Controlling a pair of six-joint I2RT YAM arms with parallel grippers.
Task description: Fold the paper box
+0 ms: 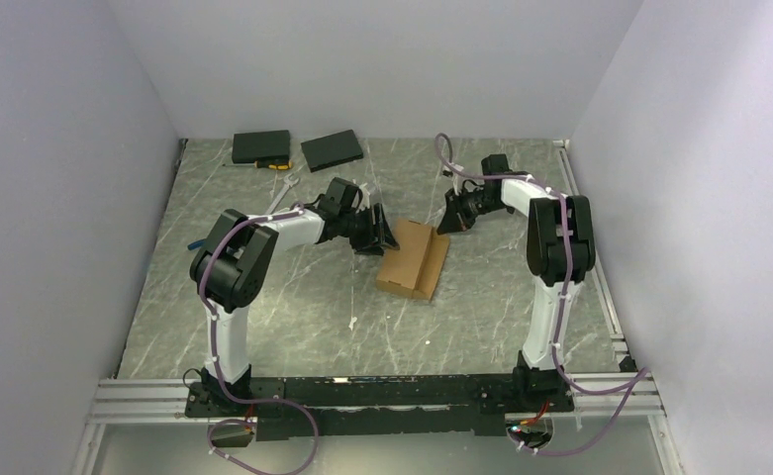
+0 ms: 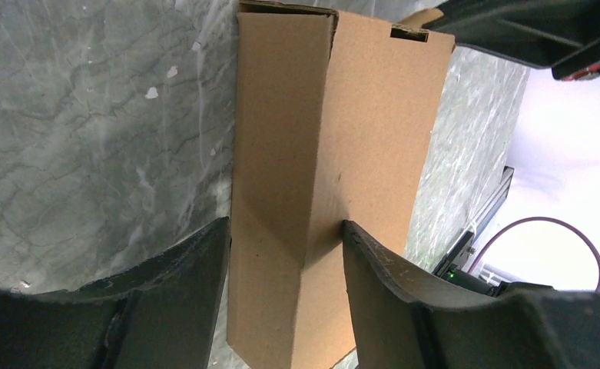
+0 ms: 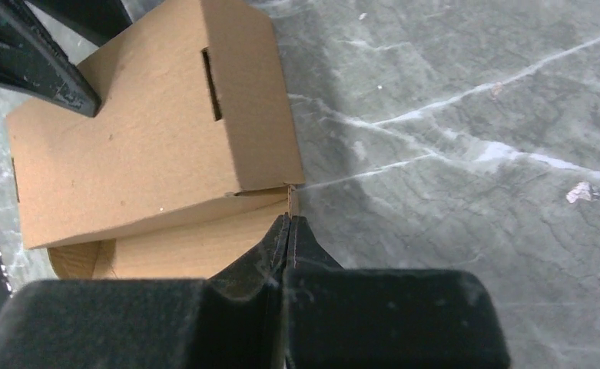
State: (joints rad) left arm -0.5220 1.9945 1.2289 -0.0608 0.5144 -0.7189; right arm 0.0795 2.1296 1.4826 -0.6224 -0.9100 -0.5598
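Observation:
The paper box [image 1: 414,259] is a brown cardboard mailer, partly folded, lying mid-table. My left gripper [image 1: 380,236] is at its far left corner. In the left wrist view the gripper [image 2: 285,234] is open, its fingers [image 2: 181,284] straddling a raised folded side of the box [image 2: 343,131], both touching cardboard. My right gripper [image 1: 451,220] is at the box's far right corner. In the right wrist view it [image 3: 290,219] is shut on the thin edge of a lower flap, under the slotted upper panel of the box [image 3: 150,138].
Two black flat slabs [image 1: 261,147] [image 1: 332,149] lie at the back left, with a small orange item [image 1: 281,166] beside them. White walls close in the table on three sides. A metal rail [image 1: 588,237] runs along the right edge.

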